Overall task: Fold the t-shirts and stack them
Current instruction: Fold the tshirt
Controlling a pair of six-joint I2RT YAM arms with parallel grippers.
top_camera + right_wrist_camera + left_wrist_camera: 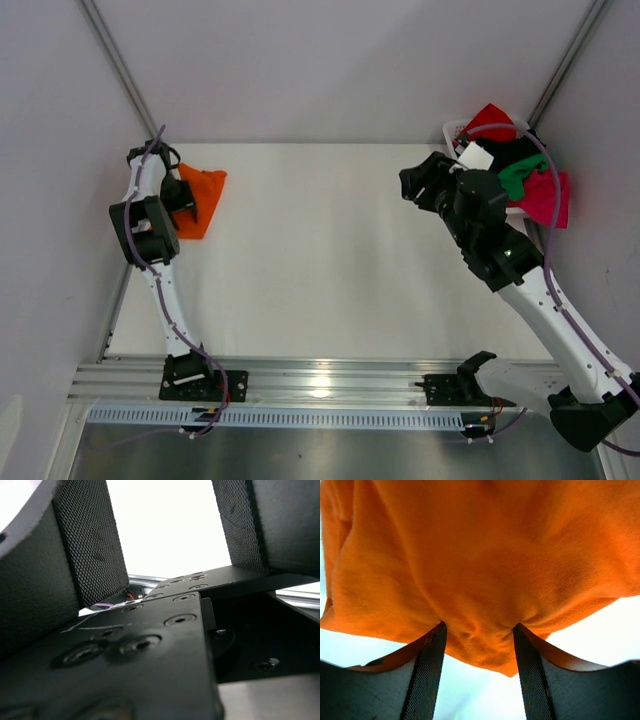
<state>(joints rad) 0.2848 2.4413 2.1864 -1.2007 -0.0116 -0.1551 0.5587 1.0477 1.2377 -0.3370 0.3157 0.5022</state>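
- Where the white flat desk [320, 250] meets its far left corner, a bright orange cloth t-shirt [207, 188] [485, 555] lies crumpled.
- The left tool [187, 200] [479, 627] sits at the near left edge of that shirt.
- In the left wrist view, a bunched fold of orange cloth fills the gap between its 2 black fingers [427, 675]. Both touch it, and creases run toward them, but this tool has not yet closed on the shirt.
- The right tool [415, 185] [170, 530] hangs above the desk's far right part, just left of a white slatted plastic basket [453, 130].
- Its 2 black textured pads [90, 545] stand wide apart with only bright desk between them: spread and holding nothing.
- The basket stands in the far right corner, partly hidden by the right arm.
- Heaped in it are a red cloth t-shirt [490, 117], a black cloth t-shirt [505, 150] and a green cloth t-shirt [518, 177].
- A magenta-pink cloth t-shirt [550, 200] drapes over the basket's near right side.
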